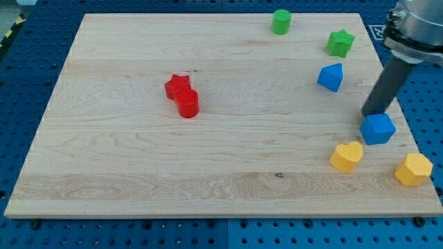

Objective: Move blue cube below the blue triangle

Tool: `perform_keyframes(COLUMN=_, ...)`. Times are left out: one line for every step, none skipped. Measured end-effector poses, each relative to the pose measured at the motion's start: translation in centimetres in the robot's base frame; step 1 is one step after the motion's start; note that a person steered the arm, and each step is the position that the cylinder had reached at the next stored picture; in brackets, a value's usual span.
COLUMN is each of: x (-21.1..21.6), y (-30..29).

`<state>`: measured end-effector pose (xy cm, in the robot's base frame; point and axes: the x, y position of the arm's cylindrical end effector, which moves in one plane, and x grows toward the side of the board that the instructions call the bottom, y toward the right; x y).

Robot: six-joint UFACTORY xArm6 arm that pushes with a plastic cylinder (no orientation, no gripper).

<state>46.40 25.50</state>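
Note:
The blue cube [378,128] sits near the board's right edge. The blue triangle [331,77] lies up and to the left of it, apart from it. My tip [374,114] rests at the cube's upper edge, touching it or very close, with the dark rod rising up to the view's right.
A yellow heart [347,157] lies just below-left of the cube and a yellow hexagon [414,169] below-right. A green star [340,43] and a green cylinder [281,21] sit near the top. A red star [177,86] and a red cylinder [187,104] touch at centre-left.

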Motion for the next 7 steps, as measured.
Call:
perform_keyframes(x=0.0, y=5.5)
perform_keyframes(x=2.3, y=8.8)
perform_keyframes(x=6.3, y=8.7)
perform_keyframes(x=6.1, y=5.5)
perform_keyframes(x=5.7, y=0.6)
perform_keyframes(x=5.7, y=0.2)
perform_keyframes(x=5.4, y=0.0)
